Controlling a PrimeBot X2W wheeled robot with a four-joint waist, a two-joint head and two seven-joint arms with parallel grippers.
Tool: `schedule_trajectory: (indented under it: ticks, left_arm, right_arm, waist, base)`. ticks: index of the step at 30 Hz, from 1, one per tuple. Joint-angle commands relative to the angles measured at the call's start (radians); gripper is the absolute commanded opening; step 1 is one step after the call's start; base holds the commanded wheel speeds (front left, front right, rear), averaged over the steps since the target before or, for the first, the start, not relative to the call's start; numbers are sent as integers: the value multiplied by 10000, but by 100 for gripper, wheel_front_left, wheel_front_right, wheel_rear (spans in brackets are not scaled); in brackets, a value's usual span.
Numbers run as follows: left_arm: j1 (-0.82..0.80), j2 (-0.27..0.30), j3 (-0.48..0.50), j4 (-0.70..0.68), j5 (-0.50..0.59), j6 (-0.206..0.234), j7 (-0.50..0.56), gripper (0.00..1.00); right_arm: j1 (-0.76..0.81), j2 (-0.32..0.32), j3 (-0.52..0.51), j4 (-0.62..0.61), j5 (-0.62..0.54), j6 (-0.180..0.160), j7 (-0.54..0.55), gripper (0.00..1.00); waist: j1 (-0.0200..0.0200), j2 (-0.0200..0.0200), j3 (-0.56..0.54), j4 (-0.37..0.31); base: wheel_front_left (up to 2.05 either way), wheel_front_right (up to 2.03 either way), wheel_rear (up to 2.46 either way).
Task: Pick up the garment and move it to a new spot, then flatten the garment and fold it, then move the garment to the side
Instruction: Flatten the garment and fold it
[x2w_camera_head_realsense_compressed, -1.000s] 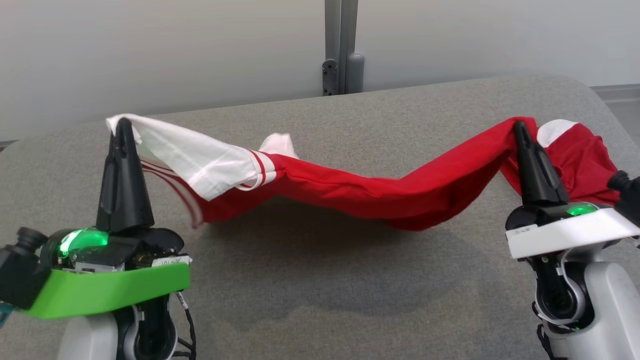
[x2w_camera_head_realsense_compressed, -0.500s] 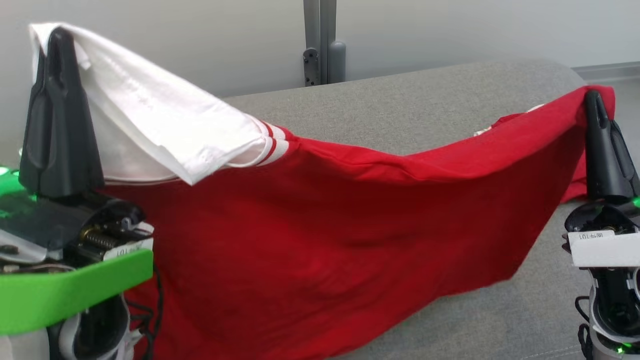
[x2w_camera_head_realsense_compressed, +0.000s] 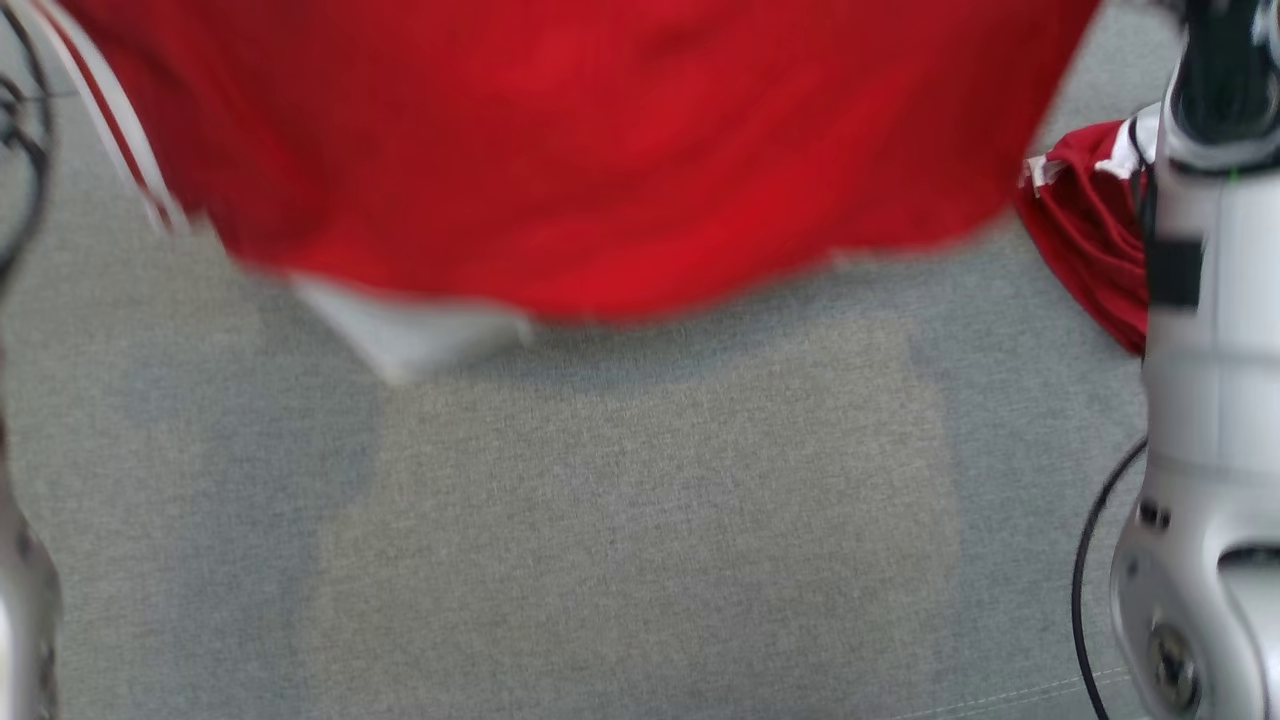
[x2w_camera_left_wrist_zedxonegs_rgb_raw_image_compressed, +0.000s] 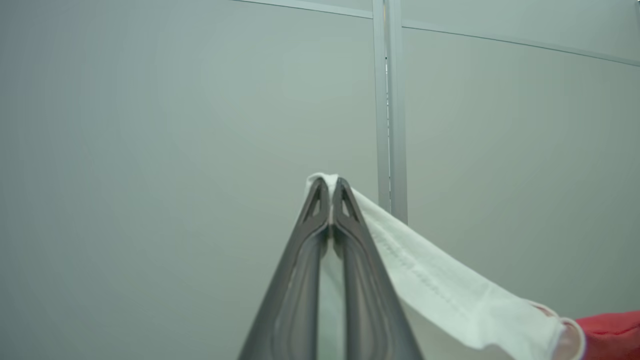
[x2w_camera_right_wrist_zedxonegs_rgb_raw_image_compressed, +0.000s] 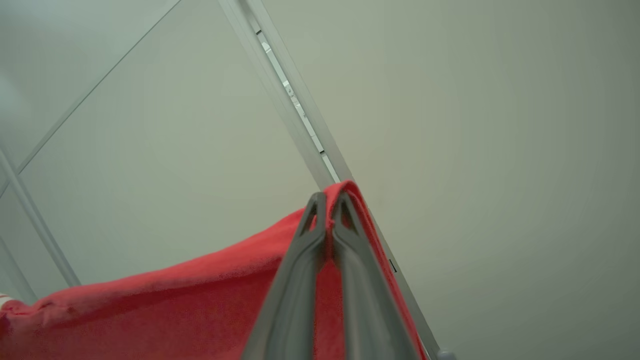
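Garment (x2w_camera_head_realsense_compressed: 600, 150) hangs in air across the top of the head view. It's red, v. blurred, spread wide above the grey cushion (x2w_camera_head_realsense_compressed: 640, 520), w/ its shadow on the upholstery below. White stripes run down its left edge, a pale flap dangles at the lower hem, and a separate bunched red garment sits just beside the right forearm (x2w_camera_head_realsense_compressed: 1210, 350). That pale forearm stands tall along the right edge and hides the cushion behind it; a black cable (x2w_camera_head_realsense_compressed: 1085, 560) loops off its lower part.

Left gripper (x2w_camera_left_wrist_zedxonegs_rgb_raw_image_compressed: 330, 187): fingers pressed tight together, pinching the white sleeve end; cloth drapes off to the right in the wrist view, turning red at the far corner. Right gripper (x2w_camera_right_wrist_zedxonegs_rgb_raw_image_compressed: 329, 200): also clamped, on a red edge folded over its tips. Bkgd in both wrist views: plain grey wall (x2w_camera_left_wrist_zedxonegs_rgb_raw_image_compressed: 150, 150) w/ a metal post (x2w_camera_left_wrist_zedxonegs_rgb_raw_image_compressed: 390, 125) running up it.
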Motion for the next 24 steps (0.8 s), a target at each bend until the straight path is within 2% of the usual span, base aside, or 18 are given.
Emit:
schedule_trajectory:
  ticks: [1, 6, 9, 12, 18, 24]
  left_arm:
    - [-639, 35, 0, 613, 217, 14, -245, 0]
    - [-2519, -213, -286, 2874, 835, -64, -1312, 0]
    - [-2833, -544, -415, 3763, 782, -126, -1758, 0]
    - [-2407, -857, -423, 4513, 590, -267, -2281, 0]
    - [-1084, -1261, -414, 5170, 56, -757, -3156, 0]
    - [610, -1292, -411, 4233, -476, -1160, -3446, 0]
  right_arm:
    - [-635, -55, -236, 867, 148, -12, -328, 0]
    - [-3078, -23, -297, 3933, -454, -6, -1610, 0]
    - [-3770, -41, -157, 5152, -947, -6, -1990, 0]
    - [-3917, -44, 24, 6125, -1087, -6, -2388, 0]
    - [-3240, -50, 989, 7197, -827, -6, -2847, 0]
    - [-2091, -367, 2206, 6808, 131, -6, -3010, 0]
  waist:
    - [-2, 0, 813, 93]
    - [-2, 0, 1258, 495]
    - [-2, 0, 1788, 804]
    - [-2, 0, 2325, 1032]
    - [-2, 0, 3027, 1164]
    - [-2, 0, 3066, 1100]
  base:
    - [0, 0, 0]
    - [0, 0, 0]
    - [0, 0, 0]
    - [0, 0, 0]
    - [0, 0, 0]
    - [0, 0, 0]
